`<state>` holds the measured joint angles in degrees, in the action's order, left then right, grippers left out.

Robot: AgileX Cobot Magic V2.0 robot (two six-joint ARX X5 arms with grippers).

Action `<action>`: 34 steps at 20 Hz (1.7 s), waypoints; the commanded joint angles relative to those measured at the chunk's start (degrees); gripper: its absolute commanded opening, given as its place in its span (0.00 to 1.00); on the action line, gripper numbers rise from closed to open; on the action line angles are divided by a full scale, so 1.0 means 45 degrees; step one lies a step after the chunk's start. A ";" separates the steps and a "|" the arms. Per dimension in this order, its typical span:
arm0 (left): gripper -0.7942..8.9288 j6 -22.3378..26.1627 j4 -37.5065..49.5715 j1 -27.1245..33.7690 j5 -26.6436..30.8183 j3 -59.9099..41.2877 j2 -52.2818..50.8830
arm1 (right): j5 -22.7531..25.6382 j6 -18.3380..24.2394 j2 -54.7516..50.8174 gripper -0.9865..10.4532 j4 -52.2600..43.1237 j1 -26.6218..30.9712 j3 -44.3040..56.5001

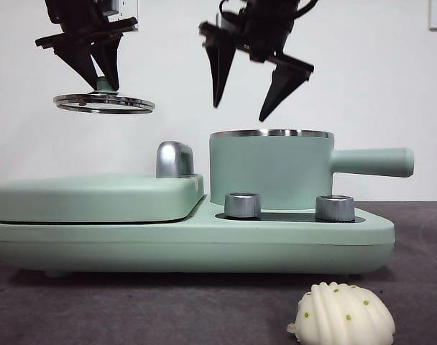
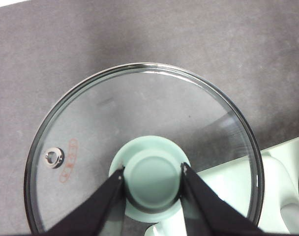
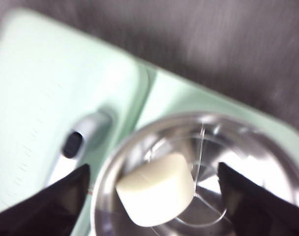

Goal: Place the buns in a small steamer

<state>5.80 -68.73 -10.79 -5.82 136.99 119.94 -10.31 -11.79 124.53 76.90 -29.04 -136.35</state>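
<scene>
The small steamer [image 1: 270, 169], mint green with a steel rim and a long side handle, stands open on the cooker base. Inside it lies the smooth cream bun [image 3: 157, 194], seen in the right wrist view. My right gripper [image 1: 249, 97] hangs open just above the steamer's rim, empty. The ridged shell-shaped bun [image 1: 343, 315] with green dots rests on the table in front of the cooker. High at the left, my left gripper [image 2: 153, 175] is shut on the green knob of the glass lid [image 1: 103, 103], holding it level in the air.
The flat mint-green griddle [image 1: 96, 198] with its chrome handle [image 1: 174, 158] fills the left half of the cooker base [image 1: 204, 248]. Two steel knobs [image 1: 242, 205] sit in front of the steamer. Dark grey table surface lies around the cooker.
</scene>
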 commanded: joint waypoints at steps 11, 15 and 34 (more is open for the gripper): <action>0.10 -0.0180 0.0199 -0.0131 -0.0044 0.0544 0.0194 | 0.0398 0.0005 -0.6130 0.49 0.1059 -0.0826 0.4906; 0.10 -0.0194 0.0243 -0.0384 -0.0044 0.0544 0.0194 | 0.1943 -0.0593 -0.9146 0.49 0.1054 -0.2341 0.8913; 0.10 -0.0199 0.0209 -0.1122 -0.0044 0.0544 0.0194 | 0.2725 -0.4716 -1.0443 0.49 -0.7329 -0.6815 1.9904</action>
<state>5.10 -68.84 -15.62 -5.87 136.99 119.94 1.72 -32.03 76.58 44.31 -59.11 -46.22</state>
